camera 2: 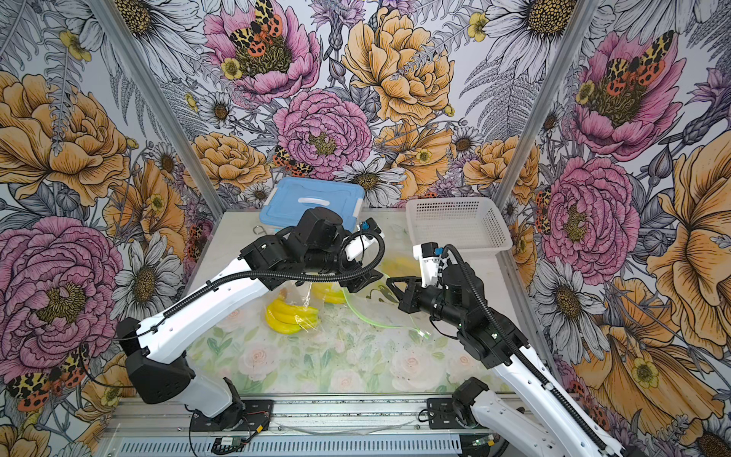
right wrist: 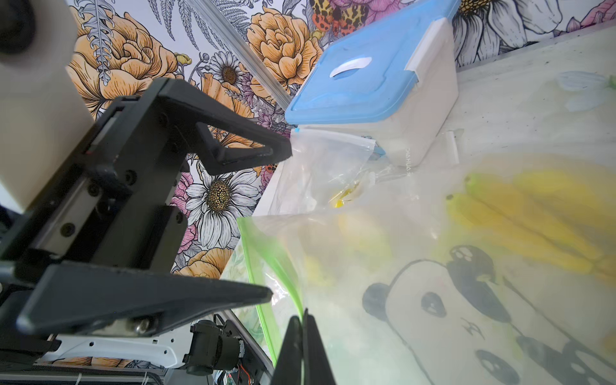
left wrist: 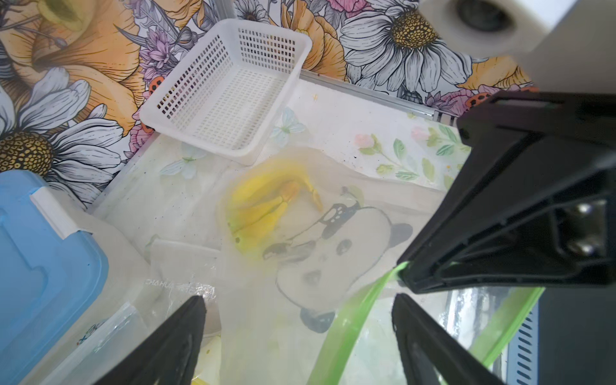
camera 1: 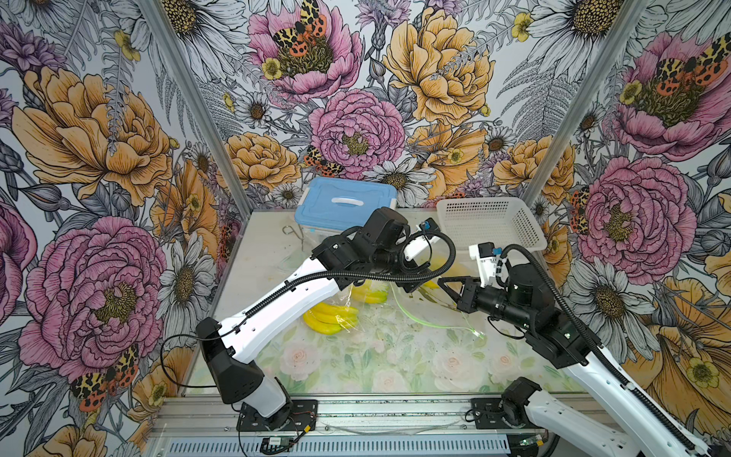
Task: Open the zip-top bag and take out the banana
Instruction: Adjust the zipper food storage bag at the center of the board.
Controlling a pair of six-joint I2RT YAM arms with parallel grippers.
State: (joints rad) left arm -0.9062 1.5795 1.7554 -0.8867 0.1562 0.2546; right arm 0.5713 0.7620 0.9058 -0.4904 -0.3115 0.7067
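Jaws of the right arm (camera 1: 593, 364) are pressed together on the green zip strip (left wrist: 343, 333) of the zip-top bag (left wrist: 333, 240), pinching one lip of its mouth. The right wrist view shows the strip caught between the two closed tips. The left jaws stand spread wide just beside that pinch, at the bag's mouth, with nothing clamped between them. One of their tips is near the green strip, the other near a small clear bag (right wrist: 326, 160) lying just beside the blue-lidded box (camera 1: 344, 205).

The banana (left wrist: 263, 206), a yellow bunch, lies inside the zip-top bag. It shows dimly through the frosted film next to the printed panda, beyond the left jaws and near the white basket (left wrist: 186, 86), apart from both sets of jaws. A second yellow bunch (camera 1: 330, 318) lies on the desk (camera 1: 356, 368) by the forearm of the left arm (camera 1: 285, 300). It seems to be under clear film, though the top views are not sharp enough to be sure.

The left arm reaches from its base at the near edge diagonally over the desk, wrist bent toward the right arm. The right arm comes in from the opposite near corner, bent at the elbow, with the right jaws pointing toward the left jaws.
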